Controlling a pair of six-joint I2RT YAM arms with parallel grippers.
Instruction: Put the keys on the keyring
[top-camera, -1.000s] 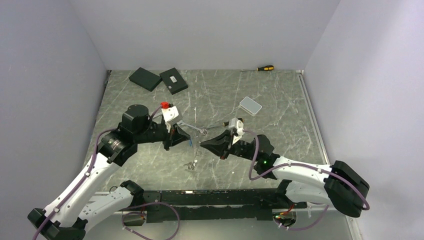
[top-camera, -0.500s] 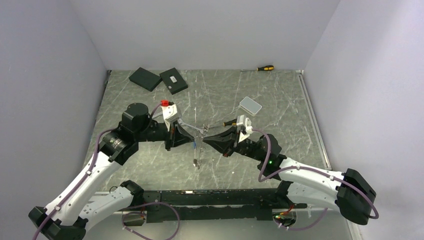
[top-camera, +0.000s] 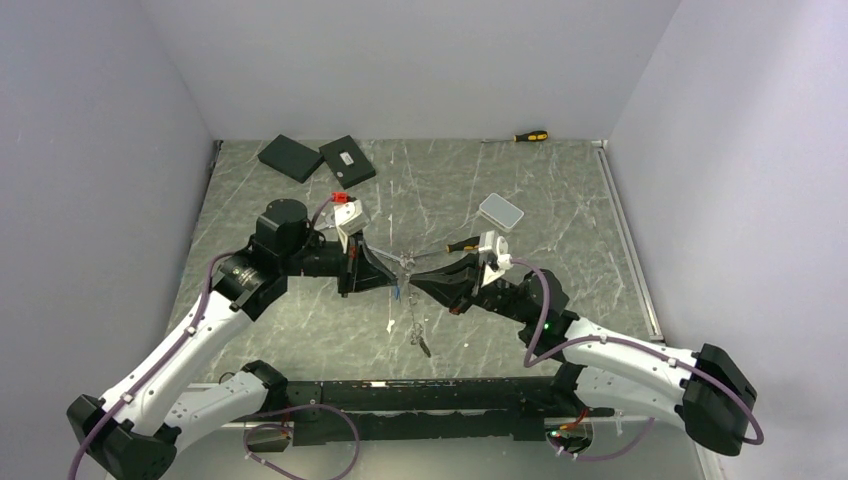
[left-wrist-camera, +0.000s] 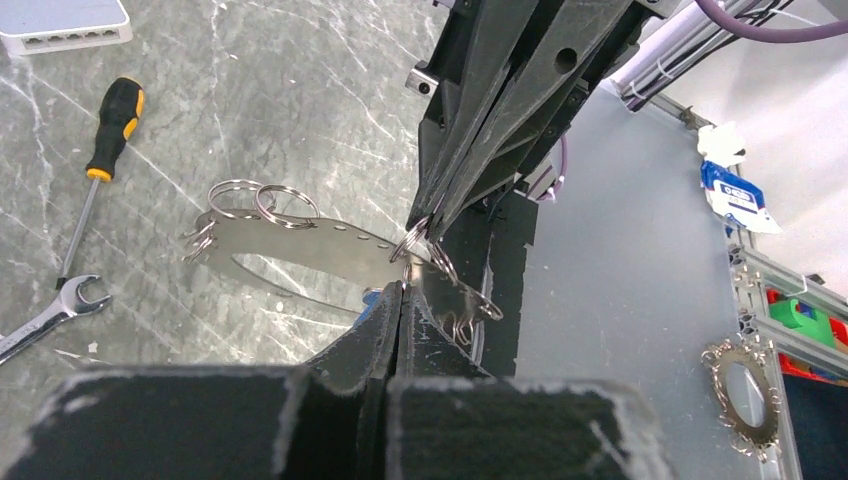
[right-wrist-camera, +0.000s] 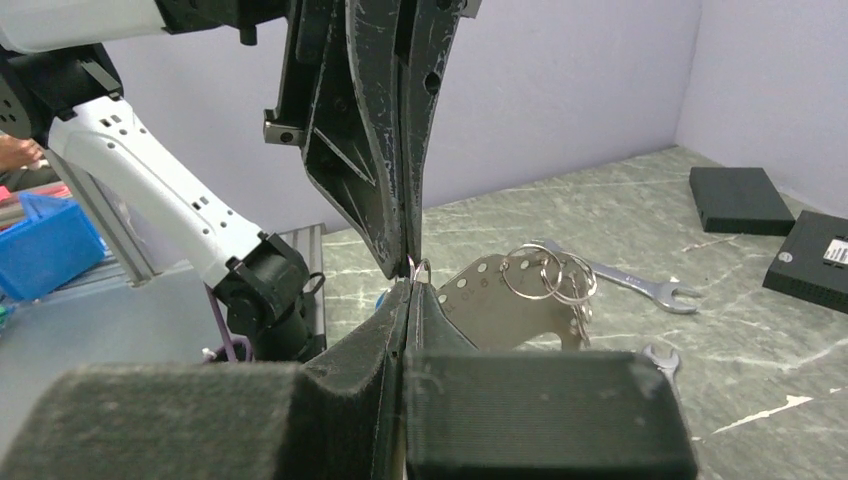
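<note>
The keyring (left-wrist-camera: 300, 243) is a flat curved silver plate with a row of holes and several small split rings; it hangs above the table's middle (right-wrist-camera: 490, 298). My left gripper (left-wrist-camera: 402, 288) and right gripper (right-wrist-camera: 408, 285) meet tip to tip there. Both are shut, pinching a small ring (right-wrist-camera: 421, 268) at the plate's end. From above, the left gripper (top-camera: 395, 276) faces the right gripper (top-camera: 413, 281). The keys are silver spanners lying on the table. One spanner (right-wrist-camera: 632, 283) lies behind the plate, and another's open end (right-wrist-camera: 656, 361) shows nearer. A spanner (left-wrist-camera: 45, 312) also lies below a screwdriver.
A yellow-and-black screwdriver (left-wrist-camera: 110, 125) lies by the right wrist, another (top-camera: 530, 136) at the back wall. A white box (top-camera: 501, 211) sits right of centre. Two black boxes (top-camera: 291, 157) (top-camera: 347, 160) sit back left. A small dark metal piece (top-camera: 421, 341) hangs from the keyring.
The two grippers have closed the gap between their tips and shifted slightly right. The right arm's elbow has swung out to the right. Both stay shut.
</note>
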